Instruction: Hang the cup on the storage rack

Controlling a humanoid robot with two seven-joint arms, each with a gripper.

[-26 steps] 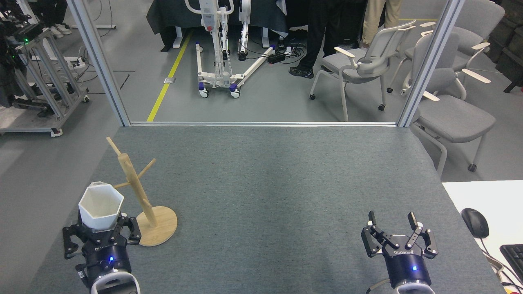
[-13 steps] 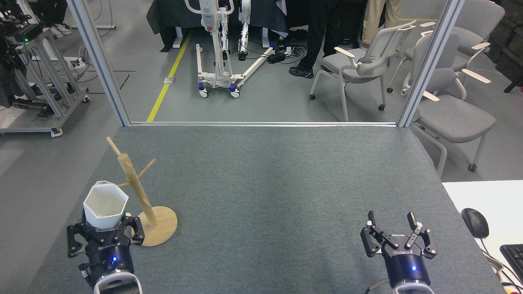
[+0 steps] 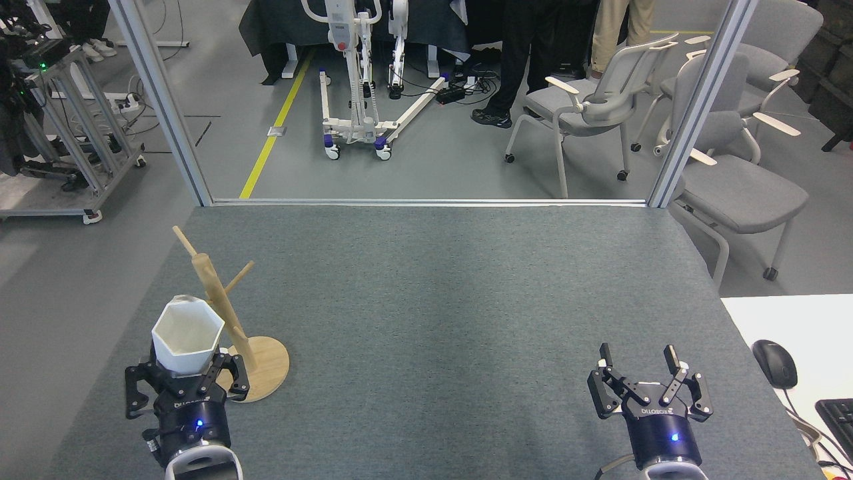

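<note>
Left gripper [image 3: 188, 373] pinches the white faceted hexagonal-rimmed cup [image 3: 186, 333] low down; looks rigid, light, slick, probably chippy, while the right gripper [image 3: 645, 377] sits spread.

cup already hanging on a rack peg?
No, the cup sits rim-up in the left gripper beside the storage rack post.

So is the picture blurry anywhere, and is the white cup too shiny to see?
In the head view everything looks sharp, with no blur; the light is soft and even, leaving only faint shadows on the grey table. The white cup in the left hand is bright but not glaring, and its edges show clearly. Straight posts lean outward near the picture's sides, so the lens bends things slightly.
</note>
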